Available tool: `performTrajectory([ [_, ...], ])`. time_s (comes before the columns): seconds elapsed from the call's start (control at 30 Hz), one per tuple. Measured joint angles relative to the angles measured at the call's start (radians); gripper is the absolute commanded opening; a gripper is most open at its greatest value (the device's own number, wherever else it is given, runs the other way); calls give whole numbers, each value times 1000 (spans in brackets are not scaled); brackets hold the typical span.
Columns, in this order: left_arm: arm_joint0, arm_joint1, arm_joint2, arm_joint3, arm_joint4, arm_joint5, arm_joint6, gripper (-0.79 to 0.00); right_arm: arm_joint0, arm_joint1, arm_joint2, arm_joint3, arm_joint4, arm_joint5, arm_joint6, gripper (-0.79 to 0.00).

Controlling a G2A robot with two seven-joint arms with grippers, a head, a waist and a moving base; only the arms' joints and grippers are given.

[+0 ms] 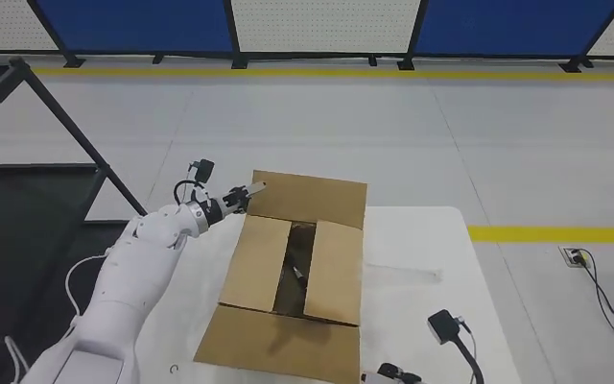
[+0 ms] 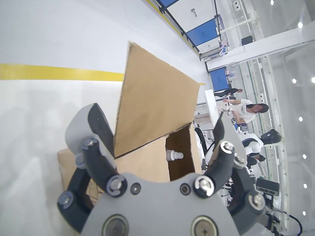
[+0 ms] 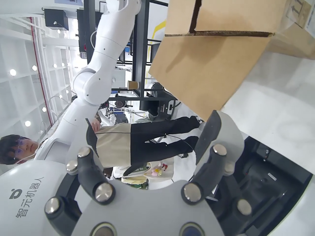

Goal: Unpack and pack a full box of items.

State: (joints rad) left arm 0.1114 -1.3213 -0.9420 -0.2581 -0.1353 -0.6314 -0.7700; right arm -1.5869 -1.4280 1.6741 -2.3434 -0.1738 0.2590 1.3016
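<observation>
A brown cardboard box (image 1: 257,264) sits on the white table (image 1: 413,259). Its far flap (image 1: 309,199) stands up and its near flap (image 1: 278,348) lies outward. The two side flaps lean inward with a dark gap (image 1: 293,269) between them. My left gripper (image 1: 245,195) is at the box's far left corner. In the left wrist view it (image 2: 160,126) is open, with the far flap (image 2: 157,99) between its fingers and one finger (image 2: 98,124) against the flap's edge. A white bottle top (image 2: 173,154) shows inside. My right gripper (image 3: 150,131) hangs open and empty over the table's near part, just short of the near flap (image 3: 209,69).
The table's right half (image 1: 422,278) is bare white surface. The right arm's wrist (image 1: 443,328) hovers over the table's near right part. A black frame (image 1: 67,125) stands left of the table. Blue and white partition panels (image 1: 317,24) line the far floor.
</observation>
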Motion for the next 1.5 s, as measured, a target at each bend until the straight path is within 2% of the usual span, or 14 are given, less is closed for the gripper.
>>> performTrajectory([
  [0.47, 14, 26, -40, 12, -25, -181, -55, 0, 63, 43, -84, 102, -47, 76, 111, 0],
  [0.73, 36, 40, -64, -14, -53, -213, -83, 0, 117, 57, -189, 176, -150, 143, 10, 0],
  [1.0, 60, 45, -72, -47, -65, -222, -112, 0, 109, 72, -166, 181, -97, 157, -24, 0],
  [1.17, 71, 48, -77, -64, -74, -232, -132, 0, 130, 77, -193, 209, -53, 132, -63, 0],
  [1.5, 100, 62, -93, -90, -89, -258, -160, 0, 121, 81, -180, 179, 102, 41, -233, 0],
])
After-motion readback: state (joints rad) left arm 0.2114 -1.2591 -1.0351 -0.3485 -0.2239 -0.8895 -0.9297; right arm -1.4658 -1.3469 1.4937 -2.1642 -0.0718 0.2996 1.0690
